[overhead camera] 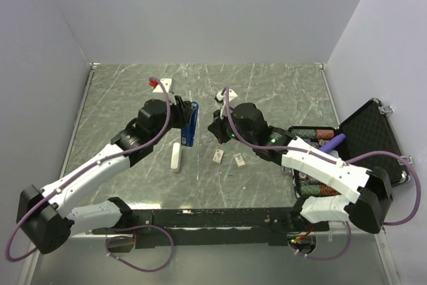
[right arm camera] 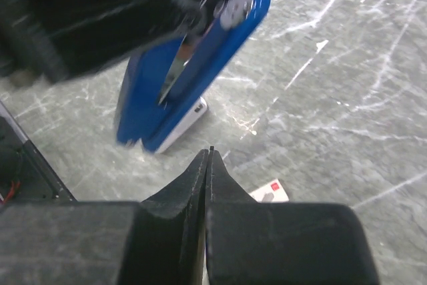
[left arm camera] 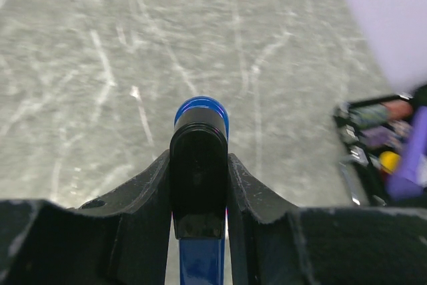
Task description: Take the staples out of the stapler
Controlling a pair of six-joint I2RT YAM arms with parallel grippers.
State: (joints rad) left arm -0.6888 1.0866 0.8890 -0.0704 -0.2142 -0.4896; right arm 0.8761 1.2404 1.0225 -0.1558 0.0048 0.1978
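A: Where's the small blue-and-black hard-shelled stapler (overhead camera: 189,125)?
B: Pinched across its sides by the left tool (left arm camera: 199,165), end-up and tilted over the grey marbled counter (overhead camera: 280,91); right tool (right arm camera: 209,165) pressed together, empty, near but apart.
A: Handling?
B: Probably light, stiff, glossy so slippery; grip mid-body, leave the magazine end free.

The table (overhead camera: 280,91) has a grey-green top like marble, with thin white veins, and a metal strip (overhead camera: 76,125) along its left edge. Plain pale walls close it in: a back wall (overhead camera: 200,11), a left wall (overhead camera: 33,65) and a right wall (overhead camera: 387,31). The light is soft and even.
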